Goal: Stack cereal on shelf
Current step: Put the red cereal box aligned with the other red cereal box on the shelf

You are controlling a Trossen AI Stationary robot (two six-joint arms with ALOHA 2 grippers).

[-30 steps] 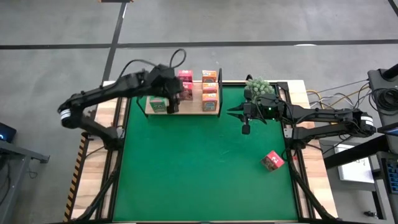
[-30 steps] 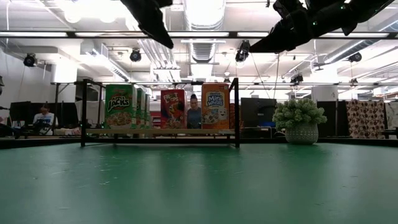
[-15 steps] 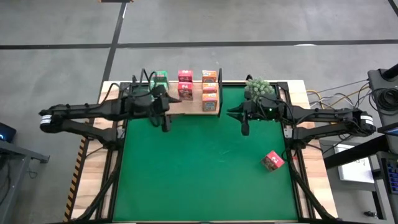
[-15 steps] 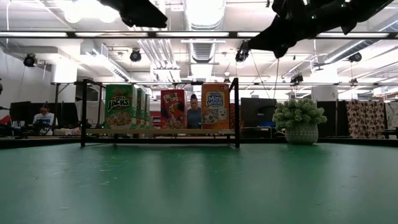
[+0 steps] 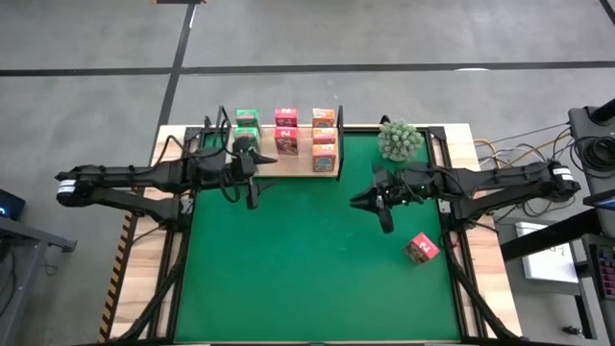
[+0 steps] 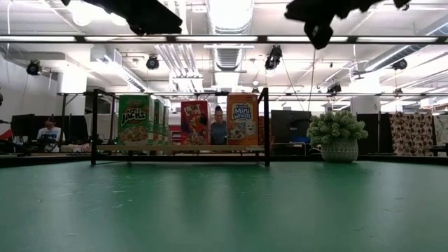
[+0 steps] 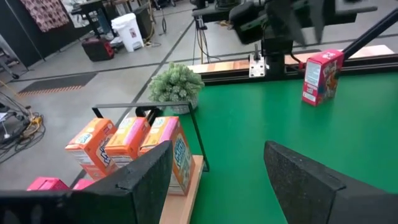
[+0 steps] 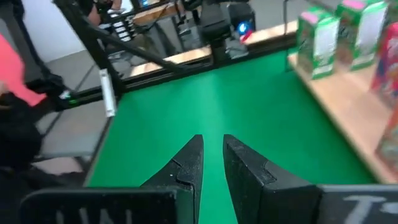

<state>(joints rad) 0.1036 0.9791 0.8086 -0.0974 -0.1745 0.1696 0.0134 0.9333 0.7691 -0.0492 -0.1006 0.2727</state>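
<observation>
The wooden shelf [image 5: 296, 165] stands at the mat's far edge with green [image 5: 247, 119], pink-red [image 5: 286, 130] and orange [image 5: 325, 135] cereal boxes upright on it; they also show in the low view [image 6: 136, 120]. One pink-red box [image 5: 421, 248] stands alone on the mat at the right, and also shows in the left wrist view [image 7: 320, 76]. My left gripper [image 5: 261, 165] hovers open and empty just in front of the shelf's left end. My right gripper [image 5: 357, 203] hovers over the mat, shut and empty, left of and beyond the lone box.
A small green plant in a pot [image 5: 401, 139] stands at the far right of the mat, beside the shelf's right end. Bare green mat [image 5: 307, 269] lies between the arms and the near edge. People sit in the room beyond the table.
My left gripper has drawn back from over the shelf's left end, toward the table's near and left side, uncovering the green boxes on the shelf. My right gripper has gone toward the table's near edge, closer to the lone pink-red box.
</observation>
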